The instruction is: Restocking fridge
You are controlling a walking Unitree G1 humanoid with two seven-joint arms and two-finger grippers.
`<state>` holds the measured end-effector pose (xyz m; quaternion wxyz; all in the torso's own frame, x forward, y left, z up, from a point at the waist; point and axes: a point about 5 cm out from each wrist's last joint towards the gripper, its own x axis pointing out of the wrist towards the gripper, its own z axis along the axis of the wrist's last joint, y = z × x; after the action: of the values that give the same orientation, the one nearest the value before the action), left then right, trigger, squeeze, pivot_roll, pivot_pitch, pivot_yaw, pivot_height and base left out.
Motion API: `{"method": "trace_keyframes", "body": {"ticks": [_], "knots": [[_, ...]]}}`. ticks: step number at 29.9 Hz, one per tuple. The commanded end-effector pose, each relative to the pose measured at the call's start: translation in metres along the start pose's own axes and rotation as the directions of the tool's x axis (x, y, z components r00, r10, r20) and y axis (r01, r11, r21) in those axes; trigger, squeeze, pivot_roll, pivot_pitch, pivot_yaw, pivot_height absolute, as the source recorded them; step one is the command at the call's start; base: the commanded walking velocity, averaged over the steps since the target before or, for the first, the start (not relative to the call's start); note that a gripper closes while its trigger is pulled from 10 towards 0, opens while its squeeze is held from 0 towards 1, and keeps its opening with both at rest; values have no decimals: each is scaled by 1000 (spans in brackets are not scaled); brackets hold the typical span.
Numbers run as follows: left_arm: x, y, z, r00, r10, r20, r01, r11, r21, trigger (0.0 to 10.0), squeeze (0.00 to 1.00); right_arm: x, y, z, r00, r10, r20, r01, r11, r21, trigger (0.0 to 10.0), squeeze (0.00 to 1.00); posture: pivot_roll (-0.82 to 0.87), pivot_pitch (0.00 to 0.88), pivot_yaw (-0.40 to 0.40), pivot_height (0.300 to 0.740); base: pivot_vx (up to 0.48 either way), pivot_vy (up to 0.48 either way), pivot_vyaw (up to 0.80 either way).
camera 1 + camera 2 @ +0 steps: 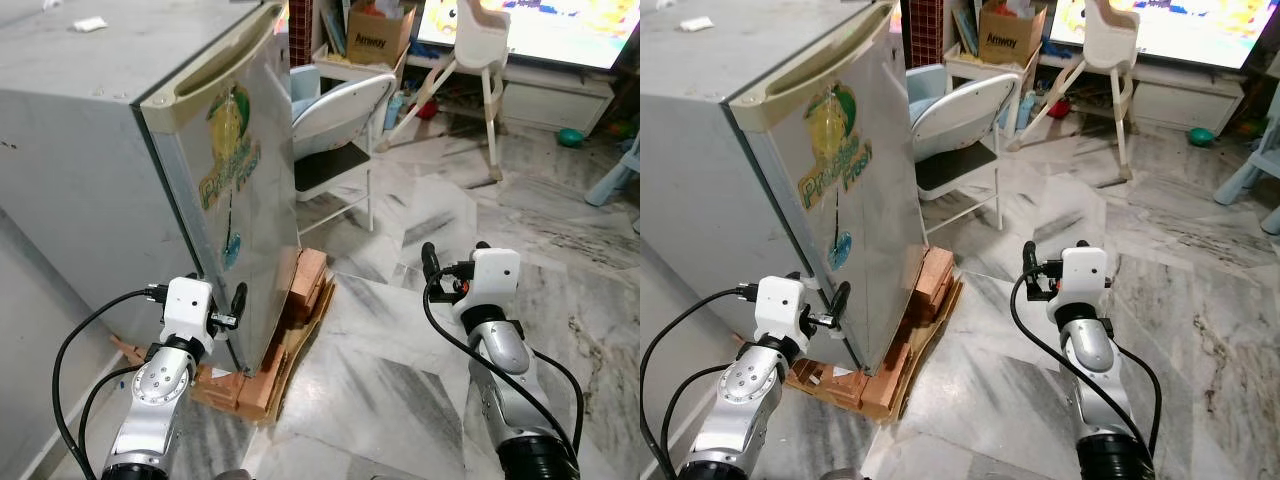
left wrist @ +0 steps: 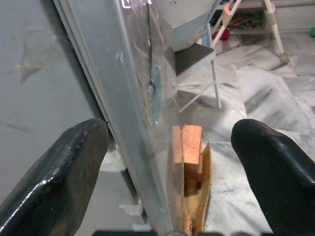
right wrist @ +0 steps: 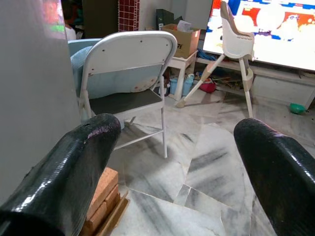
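Left gripper point(image 1: 232, 305) is spread wide at the door's lower edge, straddling it, nothing grasped. Right gripper point(image 1: 455, 262) hangs released over bare floor. The fridge point(image 1: 150, 150) stands upright on bricks point(image 1: 305, 285), door shut, front facing the folding chair point(image 1: 340, 130). Restocking hasn't started.

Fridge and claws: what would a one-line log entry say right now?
fridge: door shut | left claw: open, straddling door's lower edge | right claw: open, over floor

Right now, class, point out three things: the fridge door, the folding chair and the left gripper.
fridge door point(image 1: 245, 190), left eye view, on its front face beside the sticker.
folding chair point(image 1: 340, 105), left eye view, on its white backrest.
left gripper point(image 2: 170, 162), left wrist view, midway between its open fingertips.
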<state>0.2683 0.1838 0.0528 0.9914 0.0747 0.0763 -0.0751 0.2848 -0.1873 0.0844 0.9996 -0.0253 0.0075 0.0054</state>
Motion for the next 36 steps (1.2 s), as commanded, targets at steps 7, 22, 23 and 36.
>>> {"method": "trace_keyframes", "body": {"ticks": [7,22,23,36], "knots": [[27,16,15,998,49,26,-50,998,36,10000,0,-5,0,2,1000,2,-4,-2,1000,4,10000,0,11,0,-34,740,0,0,0],[51,31,28,991,134,30,-135,990,45,10000,0,-19,-7,-3,999,0,-38,-1,1000,-9,10000,0,-22,0,-24,740,0,0,0],[52,31,28,990,135,30,-136,990,44,10000,0,-19,-6,-3,999,3,-42,-3,1000,-8,10000,0,-22,0,-23,740,0,0,0],[82,-16,67,986,-110,124,97,990,102,10000,0,-26,-4,-38,961,41,-275,-53,998,-38,10000,0,-3,0,-32,740,0,0,0]]}}
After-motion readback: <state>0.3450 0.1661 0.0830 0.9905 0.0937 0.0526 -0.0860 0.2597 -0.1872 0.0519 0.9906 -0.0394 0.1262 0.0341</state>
